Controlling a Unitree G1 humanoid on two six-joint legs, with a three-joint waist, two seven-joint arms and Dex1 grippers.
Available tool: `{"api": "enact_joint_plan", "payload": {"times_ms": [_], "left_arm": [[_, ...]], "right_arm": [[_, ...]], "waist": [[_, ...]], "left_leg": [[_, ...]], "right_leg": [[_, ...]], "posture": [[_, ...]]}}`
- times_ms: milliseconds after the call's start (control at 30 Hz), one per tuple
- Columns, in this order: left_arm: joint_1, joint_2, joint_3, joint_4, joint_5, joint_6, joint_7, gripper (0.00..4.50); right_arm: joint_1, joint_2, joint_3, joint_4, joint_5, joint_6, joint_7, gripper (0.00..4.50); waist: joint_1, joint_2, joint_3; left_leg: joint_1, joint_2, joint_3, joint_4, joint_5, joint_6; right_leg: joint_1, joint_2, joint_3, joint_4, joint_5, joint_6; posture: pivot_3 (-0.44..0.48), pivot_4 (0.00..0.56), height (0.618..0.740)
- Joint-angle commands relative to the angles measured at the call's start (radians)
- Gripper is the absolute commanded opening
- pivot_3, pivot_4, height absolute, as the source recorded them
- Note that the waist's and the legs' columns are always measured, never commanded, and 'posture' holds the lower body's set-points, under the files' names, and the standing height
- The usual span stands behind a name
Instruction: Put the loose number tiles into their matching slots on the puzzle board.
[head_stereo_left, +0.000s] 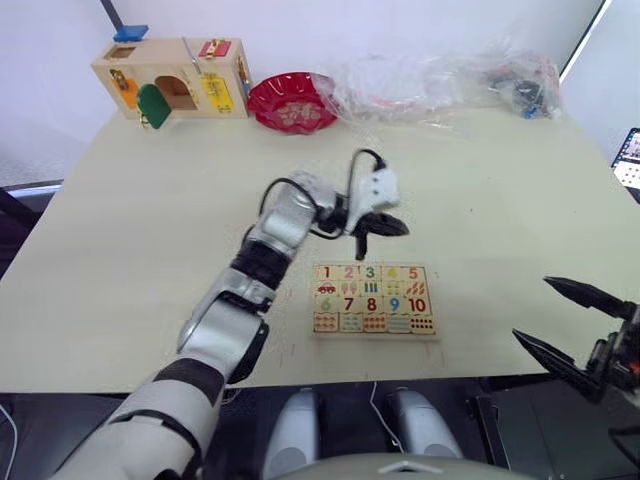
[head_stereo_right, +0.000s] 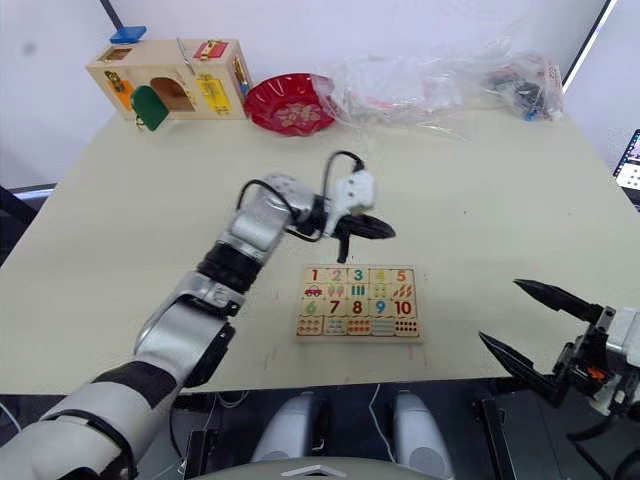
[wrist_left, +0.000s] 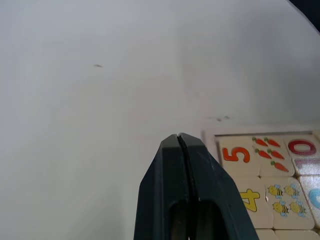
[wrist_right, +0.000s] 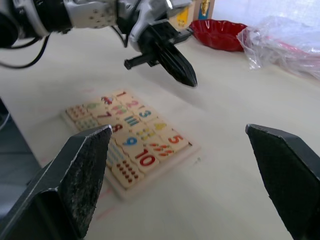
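A small rectangular pale-wood puzzle board (head_stereo_left: 373, 299) with a raised rim lies flat on the pale surface (head_stereo_left: 150, 220), toward its near edge. All four rows are filled. The far row holds five small square number tiles (head_stereo_left: 369, 273), reading 1 to 5 in red, pink, green, yellow and orange-red.

The left pincer (head_stereo_left: 385, 226) hovers above the surface just beyond the board, at about twelve o'clock from it, its two black fingers pressed together and holding nothing.

The right pincer (head_stereo_right: 545, 335) hovers above the surface, at about three o'clock from the board, its fingers spread wide and empty.

At the far edge stand a wooden latch box (head_stereo_left: 170, 78), a red bowl (head_stereo_left: 292, 100) and crumpled clear plastic (head_stereo_left: 430, 82).
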Motion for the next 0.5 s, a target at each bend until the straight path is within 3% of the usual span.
{"api": "enact_joint_plan", "payload": {"times_ms": [33, 267, 500], "left_arm": [[0.063, -0.01, 0.117, -0.126, -0.102, 0.064, 0.088, 0.01], [0.286, -0.042, 0.341, -0.335, -0.2, 0.095, 0.399, 0.01], [0.538, -0.016, 0.41, -0.607, -0.309, 0.124, 0.47, 0.01]], "right_arm": [[-0.053, 0.004, 0.044, -0.04, 0.011, 0.031, -0.076, 4.5], [-0.332, 0.048, 0.249, 0.048, -0.022, 0.114, -0.228, 4.5], [-0.608, 0.095, 0.388, 0.3, -0.112, 0.06, -0.162, 4.5]], "waist": [[0.007, 0.0, 0.0], [0.004, -0.002, 0.0], [0.007, -0.002, 0.0]], "left_leg": [[0.0, 0.0, 0.0, 0.0, 0.0, 0.0], [-0.001, -0.001, -0.001, 0.002, 0.0, 0.0], [0.0, -0.001, -0.001, 0.001, 0.0, 0.0]], "right_leg": [[0.0, -0.001, 0.0, 0.0, 0.0, 0.0], [0.0, -0.001, 0.0, 0.001, 0.0, 0.001], [0.0, -0.002, 0.001, 0.001, 0.0, 0.001]], "posture": [[0.0, 0.15, 0.74], [0.0, 0.15, 0.74], [0.0, 0.15, 0.74]]}}
